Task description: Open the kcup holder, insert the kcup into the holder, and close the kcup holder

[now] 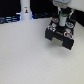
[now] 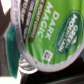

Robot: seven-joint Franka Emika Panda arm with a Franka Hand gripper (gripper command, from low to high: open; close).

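Note:
The kcup holder (image 1: 59,36) is a black boxy unit on the white table at the exterior view's right, and its upper side shows round pod slots. My gripper (image 1: 63,21) hangs right above it, with a small bit of green between the fingers. In the wrist view the kcup (image 2: 50,37) fills the frame: its green-and-dark top reads "Dark Magic", it has a silvery rim, and it is tilted and very close to the camera. The gripper appears shut on it. Part of the black holder (image 2: 67,75) shows behind the pod. The teal fingertips show at its sides.
Pods with reddish and pale tops (image 1: 52,23) sit in the holder's slots beside the gripper. A white upright object (image 1: 25,7) stands at the back on the exterior view's left, with a dark strip (image 1: 10,20) along the table's far edge. The white table (image 1: 25,55) spreads in front.

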